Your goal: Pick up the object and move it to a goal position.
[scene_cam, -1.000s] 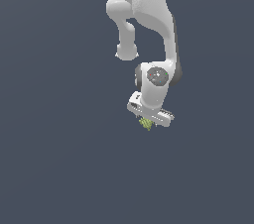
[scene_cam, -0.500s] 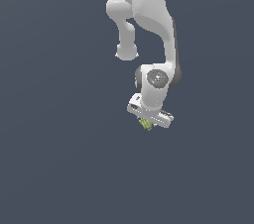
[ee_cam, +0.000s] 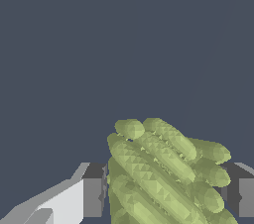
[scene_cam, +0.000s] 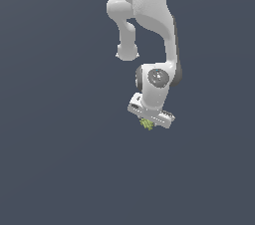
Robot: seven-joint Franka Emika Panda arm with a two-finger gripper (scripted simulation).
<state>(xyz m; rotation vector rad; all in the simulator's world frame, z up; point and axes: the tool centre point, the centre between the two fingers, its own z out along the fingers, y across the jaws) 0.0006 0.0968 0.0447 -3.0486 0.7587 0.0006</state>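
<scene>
The counter (scene_cam: 50, 169) fills the whole exterior view as an unbroken dark grey-blue field. No edge, shadow or goal marker shows anywhere on it, so I cannot judge my height above it, nor confirm where the goal lies.

My arm (scene_cam: 149, 15) enters at the top centre of that frame and descends to the wrist just below centre. It is white, with one dark-rimmed joint disc facing the camera.

My tool (scene_cam: 148, 123) sits below the wrist, slightly right of centre, its body tilted in the frame. In the wrist view its two dark fingers (ee_cam: 94, 188) stand on either side of the load, with the fingers closed in until they press the lump from both sides. I judge the hold to be a firm pinch, not a cradle.

The object (scene_cam: 147, 124) is a small yellow-green lump of ridged, finger-like lobes. In the exterior view it shows as a speck under the tool. In the wrist view it fills the lower centre of the frame between the fingers (ee_cam: 163, 168).

Risks, as I assess them:
- The ridged, uneven surface gives the fingers few flat contact areas, so a quick or jerky transfer could let the lump rotate or slip out.
- The lump appears to sit slantwise in the grip, so an off-centre hold may shift under acceleration.
- With no goal visible, release could occur at the wrong place or height.
</scene>
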